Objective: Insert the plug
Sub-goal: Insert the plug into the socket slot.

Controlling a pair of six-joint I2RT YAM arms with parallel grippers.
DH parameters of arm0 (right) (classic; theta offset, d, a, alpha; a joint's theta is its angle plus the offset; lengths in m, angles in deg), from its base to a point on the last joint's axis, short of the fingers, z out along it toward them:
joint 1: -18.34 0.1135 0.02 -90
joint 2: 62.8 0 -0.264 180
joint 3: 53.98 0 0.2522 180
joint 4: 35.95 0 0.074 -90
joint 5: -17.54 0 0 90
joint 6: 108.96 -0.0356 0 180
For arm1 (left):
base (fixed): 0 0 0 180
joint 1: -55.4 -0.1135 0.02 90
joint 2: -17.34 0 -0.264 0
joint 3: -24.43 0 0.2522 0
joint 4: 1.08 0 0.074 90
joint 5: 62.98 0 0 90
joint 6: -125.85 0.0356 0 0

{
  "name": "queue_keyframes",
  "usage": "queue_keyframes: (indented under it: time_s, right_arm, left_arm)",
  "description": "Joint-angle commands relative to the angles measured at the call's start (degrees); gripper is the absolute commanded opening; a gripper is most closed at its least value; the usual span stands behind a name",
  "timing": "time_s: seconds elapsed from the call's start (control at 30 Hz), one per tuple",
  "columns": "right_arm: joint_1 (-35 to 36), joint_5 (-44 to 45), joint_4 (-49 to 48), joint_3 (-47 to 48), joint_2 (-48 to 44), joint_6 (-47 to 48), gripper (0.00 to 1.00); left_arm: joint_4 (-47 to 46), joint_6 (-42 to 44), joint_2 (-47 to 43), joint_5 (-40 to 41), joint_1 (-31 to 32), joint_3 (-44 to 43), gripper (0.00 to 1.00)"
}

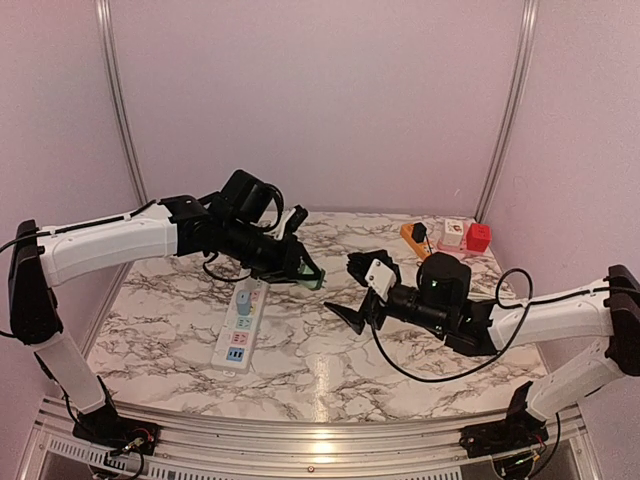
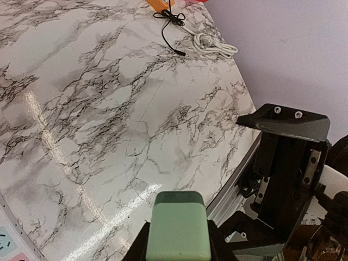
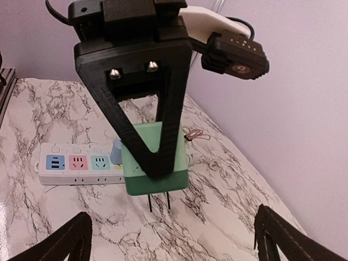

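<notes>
- Top view: the left gripper is clamped tight on the green plug, held above the table. The right gripper stands just beside it, jaws spread wide and holding nothing.
- The strip lies flat to the near-left of the plug, its long axis running near to far. The left arm reaches over the strip's far end.
- Left wrist view: the plug sits at the bottom edge between the fingers, with bare marble ahead. A corner of the strip shows at bottom left, and the table's near edge runs close by the right gripper.
- Right wrist view: the prongs point down at the table. The strip lies beyond them to the left, with a blue piece partway along it.
- The next move probably means carrying the plug over a free socket, prongs down. There is open room round the strip, and the clutter sits well apart at the far right corner.
</notes>
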Motion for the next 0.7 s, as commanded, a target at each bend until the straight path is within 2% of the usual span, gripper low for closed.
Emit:
queue_keyframes:
  time_s: [0.0,0.3,0.67]
  right_arm:
    - [0.3,2.16,-1.03,-1.67,-1.87,-1.54,0.99]
    - [0.19,7.65,-0.64,-2.05,-1.03,-2.0,0.98]
    - [0.16,9.13,-1.87,-3.13,-1.29,-2.09,0.98]
  left_arm:
    - [8.13,1.65,-1.44,7.3,-0.08,-1.05,0.02]
    - [17.42,-0.47,-3.32,18.06,-0.26,2.51,0.02]
    - [24.73,-0.69,-6.46,23.13,-0.33,7.25,0.02]
